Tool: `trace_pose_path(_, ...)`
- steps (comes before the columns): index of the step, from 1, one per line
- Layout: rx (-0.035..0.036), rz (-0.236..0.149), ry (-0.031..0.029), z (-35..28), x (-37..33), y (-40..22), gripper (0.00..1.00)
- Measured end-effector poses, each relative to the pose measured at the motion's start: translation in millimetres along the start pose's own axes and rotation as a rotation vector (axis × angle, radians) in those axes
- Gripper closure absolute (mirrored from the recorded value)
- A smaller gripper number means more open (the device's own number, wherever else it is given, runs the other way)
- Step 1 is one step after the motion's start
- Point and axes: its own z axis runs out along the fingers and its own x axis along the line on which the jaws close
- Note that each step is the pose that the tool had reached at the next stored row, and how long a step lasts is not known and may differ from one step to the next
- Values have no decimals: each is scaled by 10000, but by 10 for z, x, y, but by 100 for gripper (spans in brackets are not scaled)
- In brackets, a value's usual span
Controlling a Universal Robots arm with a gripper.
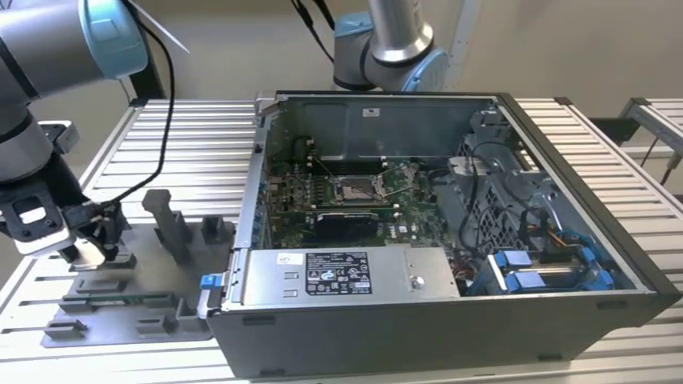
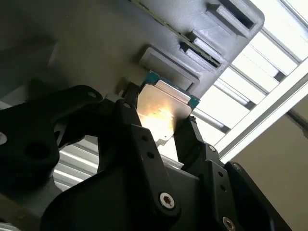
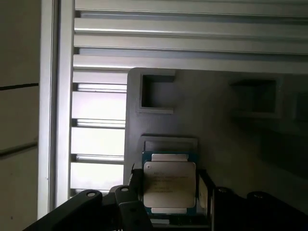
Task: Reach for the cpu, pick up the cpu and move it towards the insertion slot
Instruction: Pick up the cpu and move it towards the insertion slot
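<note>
The cpu (image 3: 169,185) is a thin square chip with a pale silvery face and a green edge; its face catches the light in the second wrist view (image 2: 161,108). My gripper (image 3: 169,192) has a black finger pressed against each of two opposite edges, so it is shut on the chip just above the grey fixture plate (image 3: 216,110). In the exterior view my gripper (image 1: 91,244) hangs low over that plate (image 1: 117,320) at the exterior view's left. The insertion slot (image 1: 357,190), a silver-framed socket with a dark centre, lies inside the open computer case, well to the exterior view's right of the gripper.
The open case's metal wall (image 1: 248,216) stands between the plate and the socket. Upright grey fixture blocks (image 1: 171,220) rise from the plate beside my gripper. A silver power supply box (image 1: 341,276) and blue-tabbed drive bays (image 1: 545,268) line the case's front. A second arm's base (image 1: 389,48) stands behind.
</note>
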Motion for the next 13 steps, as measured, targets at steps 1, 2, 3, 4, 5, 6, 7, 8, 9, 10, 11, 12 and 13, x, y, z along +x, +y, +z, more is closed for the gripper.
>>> trace_pose_path(1,0,0,-1,-25,0,1,100)
trace_pose_path(2,-1,0,-2,-49,0,2,100)
trace_pose_path(3,-1,0,-2,-78,0,3,100)
trace_pose_path(4,-1,0,-1,-104,0,4,100)
trace_pose_path(5,0,0,-1,-127,0,5,100)
trace_pose_path(6,0,0,-1,-150,0,5,100)
trace_pose_path(7,-1,0,-2,-165,0,6,100)
trace_pose_path(8,-1,0,-2,-179,0,6,100)
trace_pose_path(9,-1,0,-1,-191,0,7,100)
trace_pose_path(10,0,0,-1,-202,0,7,100)
trace_pose_path(11,-1,1,-2,-215,0,8,100)
trace_pose_path(12,-1,0,-1,-230,0,9,100)
trace_pose_path(13,0,0,-1,-246,0,9,100)
